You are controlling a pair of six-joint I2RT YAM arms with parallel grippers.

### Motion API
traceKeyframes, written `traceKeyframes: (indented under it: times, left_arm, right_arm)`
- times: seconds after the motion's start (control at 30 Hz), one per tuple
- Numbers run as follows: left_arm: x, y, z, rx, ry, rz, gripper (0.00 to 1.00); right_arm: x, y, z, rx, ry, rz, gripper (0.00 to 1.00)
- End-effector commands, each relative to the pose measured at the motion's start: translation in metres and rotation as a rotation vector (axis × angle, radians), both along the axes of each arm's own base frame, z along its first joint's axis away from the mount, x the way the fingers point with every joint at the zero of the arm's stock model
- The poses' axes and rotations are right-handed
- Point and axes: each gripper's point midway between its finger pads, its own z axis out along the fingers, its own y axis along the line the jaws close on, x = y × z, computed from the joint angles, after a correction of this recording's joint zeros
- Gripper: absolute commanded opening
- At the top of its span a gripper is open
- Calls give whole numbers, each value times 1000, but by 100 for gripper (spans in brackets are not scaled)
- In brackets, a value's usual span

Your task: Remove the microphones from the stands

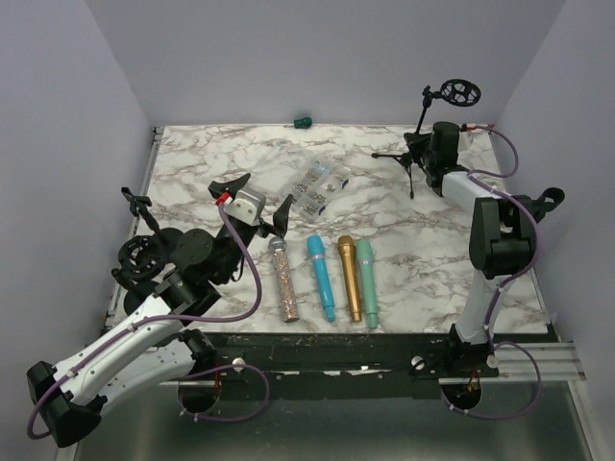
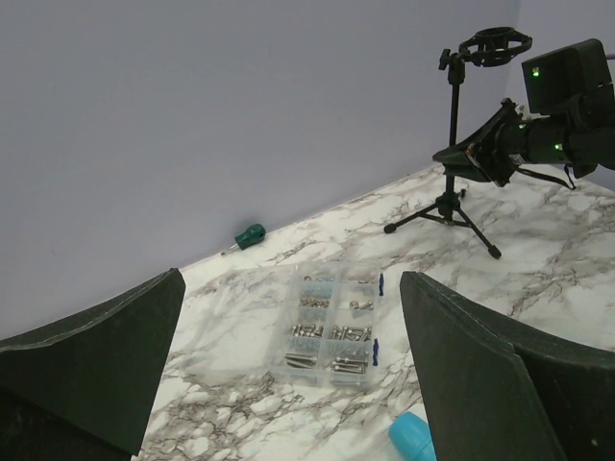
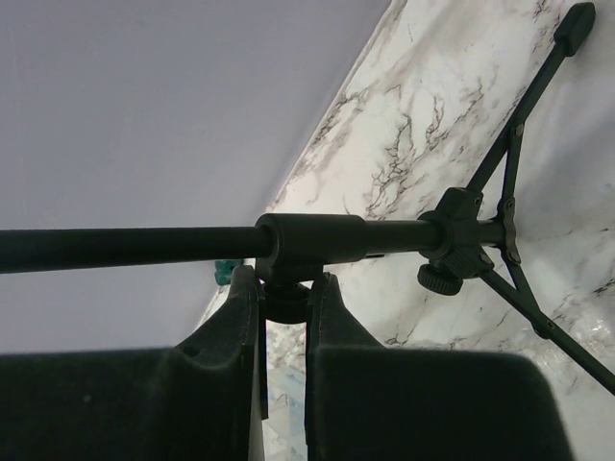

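At the counter's [image 1: 404,230] far right corner our right tool [image 3: 285,293] clamps the upright pole [image 3: 125,247] of the stand [image 1: 413,154]; its mount [image 2: 495,38] sits above the grip, seemingly empty. Four microphones [image 1: 322,277] lie by the near edge, nearer our wide-open left tool [image 2: 293,279].

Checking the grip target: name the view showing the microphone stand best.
Left wrist: the microphone stand shows nearly whole, feet to ring mount. Top external shows it small, partly behind the right arm; right wrist, only pole and tripod hub.
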Motion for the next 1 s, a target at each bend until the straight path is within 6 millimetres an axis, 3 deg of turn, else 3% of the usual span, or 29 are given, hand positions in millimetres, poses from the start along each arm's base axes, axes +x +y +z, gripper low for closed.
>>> traceKeyframes:
  times: [0.0,0.2,0.4,0.43,0.6,0.97]
  left_arm:
    - [-3,0,16,-19,-33,-12,99]
    - [-4,0,16,-22,-33,-15,99]
    - [-5,-1,17,-26,-30,-19,98]
    - [-5,-1,17,-27,-31,-20,98]
    - [-5,-1,17,-30,-29,-26,99]
    - [-6,-1,17,-33,-27,-26,98]
  right_arm:
    - [-15,-5,-18,-73,68,30,1]
    - [-34,15,-20,-106,101,226,1]
    - [-58,18,-14,-50,105,346,1]
    - [-60,8,-13,-30,107,345,1]
    - [-68,-2,-3,-48,123,398,1]
    - [-85,-37,-28,-404,357,315,1]
